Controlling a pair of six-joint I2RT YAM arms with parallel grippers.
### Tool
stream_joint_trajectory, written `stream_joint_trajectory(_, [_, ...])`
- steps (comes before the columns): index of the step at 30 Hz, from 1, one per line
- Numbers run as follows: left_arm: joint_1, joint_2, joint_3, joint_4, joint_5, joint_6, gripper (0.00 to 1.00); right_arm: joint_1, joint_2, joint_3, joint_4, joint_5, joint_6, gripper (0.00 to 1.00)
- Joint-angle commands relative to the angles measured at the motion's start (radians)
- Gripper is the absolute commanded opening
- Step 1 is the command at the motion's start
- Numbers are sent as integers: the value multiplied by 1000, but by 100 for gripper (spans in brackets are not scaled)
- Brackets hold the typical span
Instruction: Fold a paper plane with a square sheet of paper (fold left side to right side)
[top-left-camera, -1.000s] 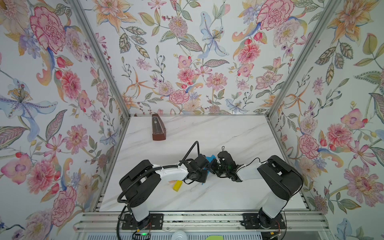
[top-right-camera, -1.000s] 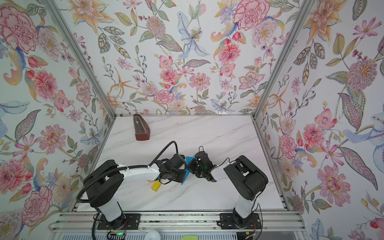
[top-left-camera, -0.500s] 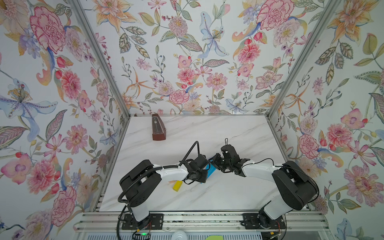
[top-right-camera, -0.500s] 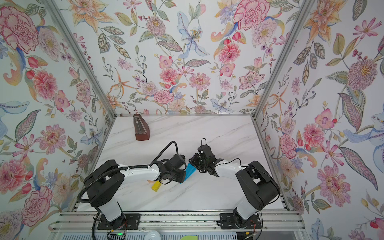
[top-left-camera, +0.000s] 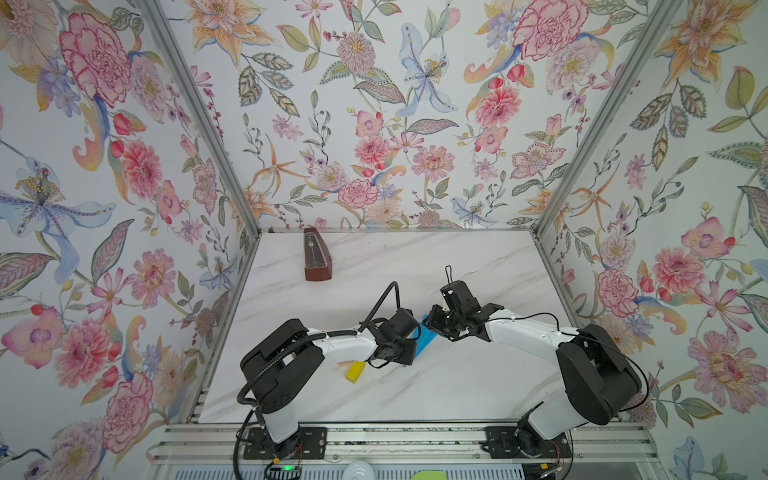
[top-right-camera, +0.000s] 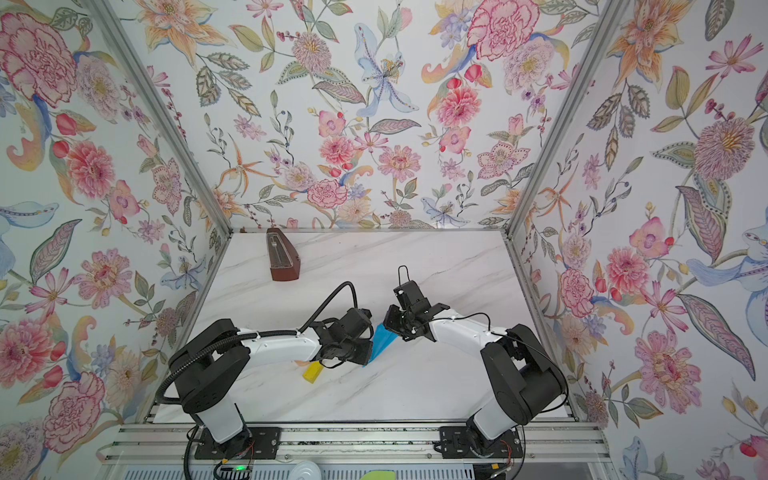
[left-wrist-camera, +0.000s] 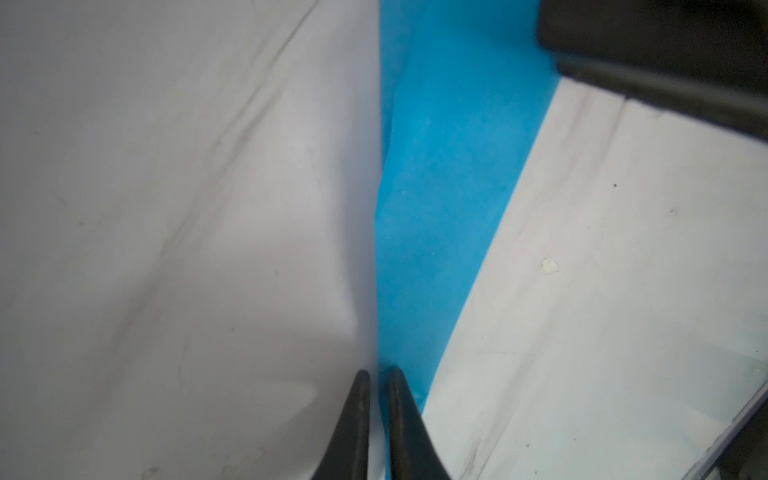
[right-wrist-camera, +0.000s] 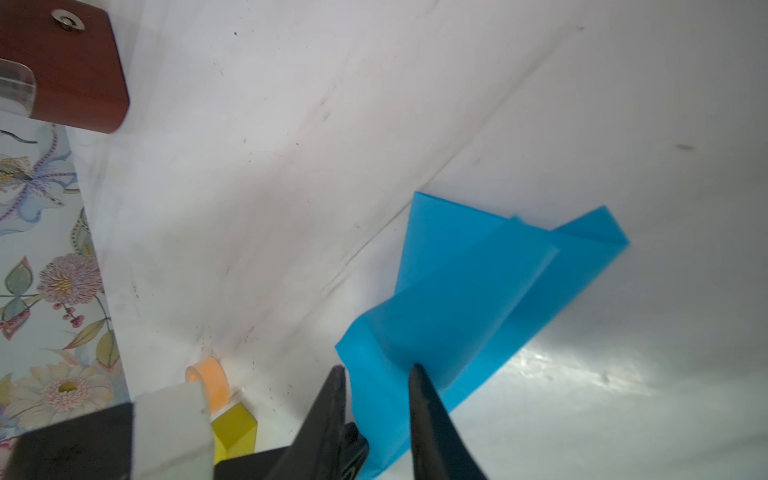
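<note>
Right wrist view is showing the right gripper (right-wrist-camera: 378, 370) with its fingers parted. The blue paper (right-wrist-camera: 478, 299) is lying loose between and beyond them, not pinched. A second ago those fingers were clamped and crowded in against the left gripper (left-wrist-camera: 376, 374); since then they are letting go and the arm is backing off toward its own side. The left gripper is staying nearly closed, apparently nipping the narrow pointed end of the paper, which is running away from its tips as a widening strip. In both top views the paper (top-right-camera: 382, 338) is lying on the marble table (top-left-camera: 457, 386) between the two grippers, front of middle, with the yellow block (top-left-camera: 354, 371) near the left arm. The upper layers are lifting rather than lying flat, so the crease is looking soft. My judgement is that it needs another pressing before the next fold.
</note>
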Motion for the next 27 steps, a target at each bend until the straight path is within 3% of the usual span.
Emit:
stream_joint_trajectory(1, [4,46,-19,-46,14,15,14,9,38,29,-102,33,-57,29])
stream_joint_trajectory(10, [4,54,-18,-50,18,17,14,12,92,15,-137,102,-59,29])
stream_joint_trajectory(21, [3,55,-18,-52,23,15,15,8,141,-5,-135,142,-74,9])
stream_joint_trajectory(27, [2,45,-31,-51,29,12,15,0,150,-27,-121,151,-80,9])
